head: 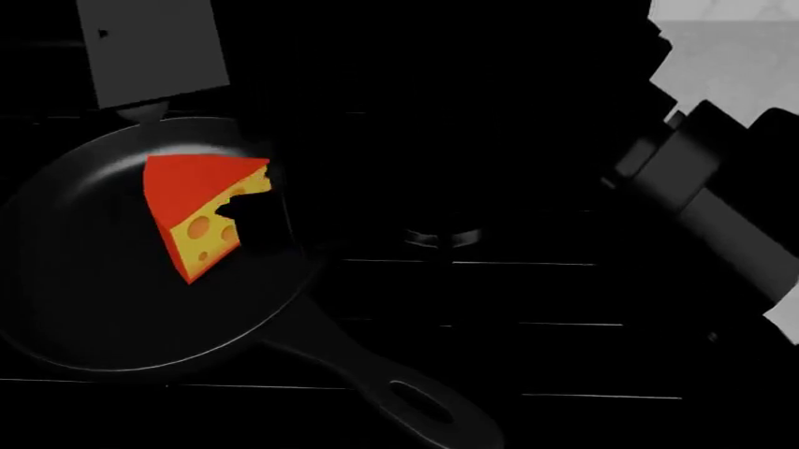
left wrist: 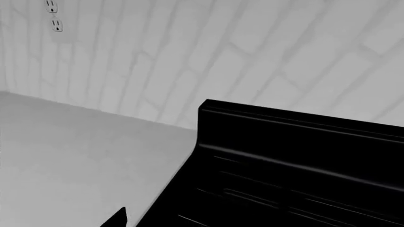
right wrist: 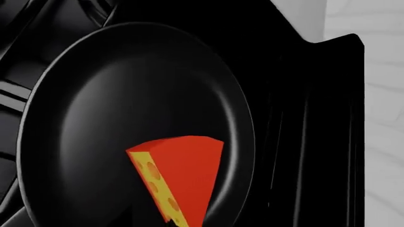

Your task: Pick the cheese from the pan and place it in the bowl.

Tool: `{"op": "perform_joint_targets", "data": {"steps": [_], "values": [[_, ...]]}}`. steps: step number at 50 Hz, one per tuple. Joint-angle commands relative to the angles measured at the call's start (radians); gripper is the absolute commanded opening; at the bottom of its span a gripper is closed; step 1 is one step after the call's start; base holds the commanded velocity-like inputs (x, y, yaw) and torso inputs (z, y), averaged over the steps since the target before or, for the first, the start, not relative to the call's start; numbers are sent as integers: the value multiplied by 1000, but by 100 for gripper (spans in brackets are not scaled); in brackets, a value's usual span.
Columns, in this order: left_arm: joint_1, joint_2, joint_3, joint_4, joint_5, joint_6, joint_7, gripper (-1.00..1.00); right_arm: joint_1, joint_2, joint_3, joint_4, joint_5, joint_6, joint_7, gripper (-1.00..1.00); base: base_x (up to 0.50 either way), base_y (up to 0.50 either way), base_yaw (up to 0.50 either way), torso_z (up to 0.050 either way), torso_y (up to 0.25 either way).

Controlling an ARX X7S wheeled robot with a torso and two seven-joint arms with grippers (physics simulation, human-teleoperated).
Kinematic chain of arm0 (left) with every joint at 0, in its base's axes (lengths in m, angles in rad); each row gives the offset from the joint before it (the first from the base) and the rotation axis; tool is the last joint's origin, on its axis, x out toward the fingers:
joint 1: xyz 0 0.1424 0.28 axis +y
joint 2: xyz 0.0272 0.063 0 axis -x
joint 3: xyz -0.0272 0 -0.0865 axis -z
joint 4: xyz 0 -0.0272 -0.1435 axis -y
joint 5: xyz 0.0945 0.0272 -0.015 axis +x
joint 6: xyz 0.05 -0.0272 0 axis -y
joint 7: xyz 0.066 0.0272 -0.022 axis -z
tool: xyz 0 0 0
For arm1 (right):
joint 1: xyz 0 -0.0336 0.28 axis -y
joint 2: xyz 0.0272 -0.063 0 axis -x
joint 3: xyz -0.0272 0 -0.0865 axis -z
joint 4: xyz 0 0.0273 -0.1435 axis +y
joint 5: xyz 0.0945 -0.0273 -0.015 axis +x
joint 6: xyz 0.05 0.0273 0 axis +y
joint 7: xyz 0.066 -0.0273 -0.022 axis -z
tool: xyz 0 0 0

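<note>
Left wrist view showed only a black stove [left wrist: 296, 170] and wall; its gripper's state could not be told. Head view: the cheese [head: 200, 210] lay in the pan [head: 88, 309], a dark fingertip touching its holed side. Right wrist view: the cheese [right wrist: 183, 177] sat directly ahead, so the right arm seemed nearer; grip unclear.

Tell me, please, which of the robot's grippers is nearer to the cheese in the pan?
Right. Its dark fingertip overlaps the cheese in the pan in the head view, and its wrist camera looks closely at the wedge. The left wrist camera shows only wall, countertop and the stove's edge, no cheese.
</note>
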Motion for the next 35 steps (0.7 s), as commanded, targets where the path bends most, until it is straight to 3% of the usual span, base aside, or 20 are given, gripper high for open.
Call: {"op": "perform_joint_targets", "data": {"steps": [1,35], "values": [[19,23,-27,25,7,-12,1,100,-6,2,-15,-61,-20,7,-52,100,0,0,0,0,0],[58,9,-65,11,-30,20,-53,100,-53,-127,-29,258,-62,-200,-87,100,0,0,0,0,0]]}}
